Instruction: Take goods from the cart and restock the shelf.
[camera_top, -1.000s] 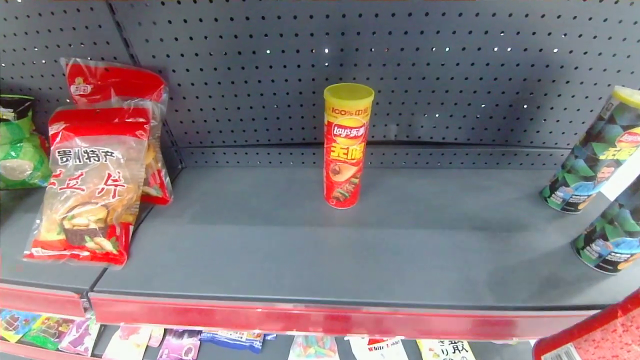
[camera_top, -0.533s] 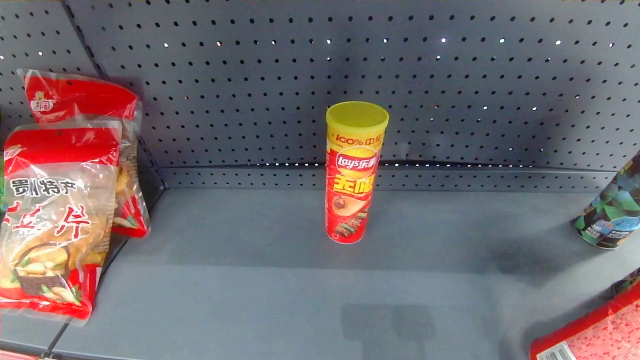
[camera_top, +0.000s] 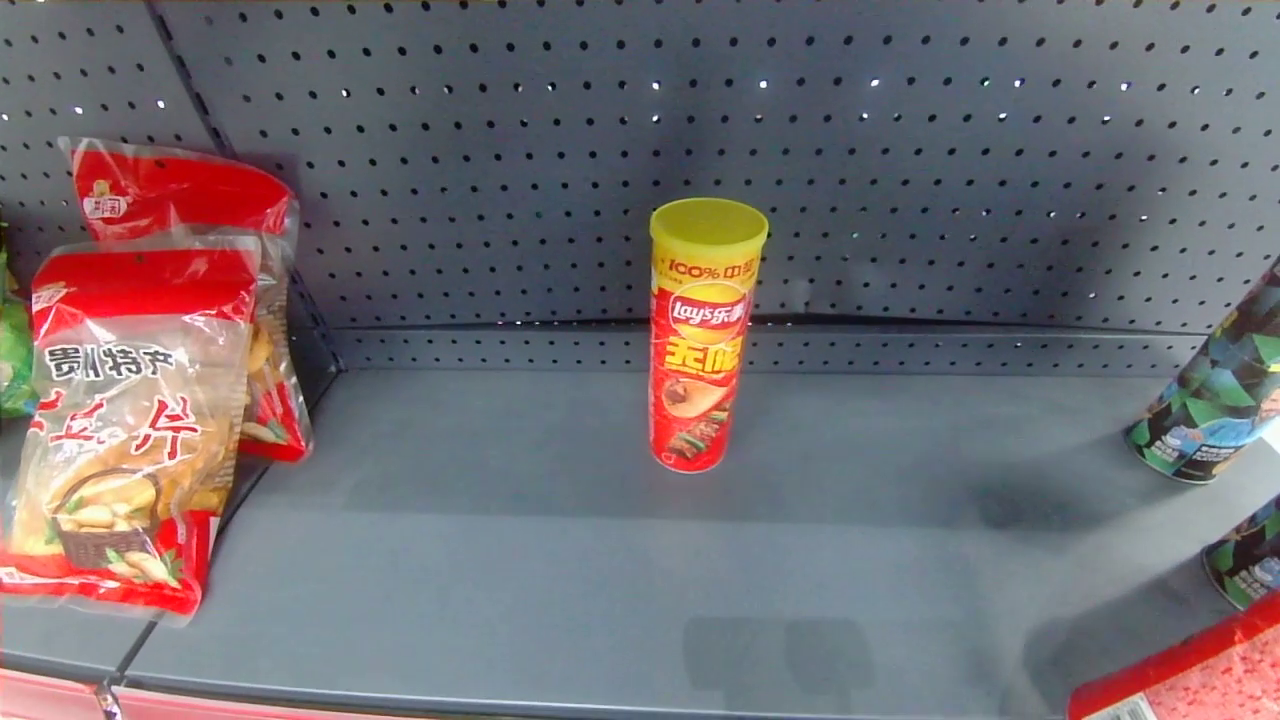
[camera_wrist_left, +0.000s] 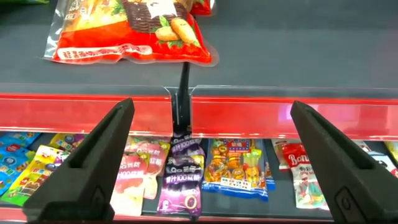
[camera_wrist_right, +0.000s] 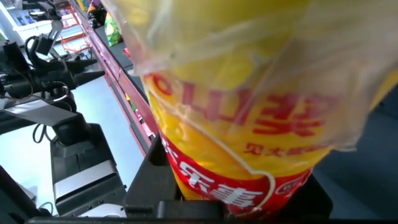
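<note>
My right fingers are clamped round a yellow-and-red chip can, its length sticking out past them, so I reckon that arm does the placing. Bare shelf sits beside the upright red can, which stands mid-shelf. My left fingers are spread wide, holding nothing, just off the shelf's red front edge

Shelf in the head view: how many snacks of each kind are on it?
Red snack bags: 2
Green bag, at the edge: 1
Red can: 1
Dark patterned cans: 2
Total: 6
</note>
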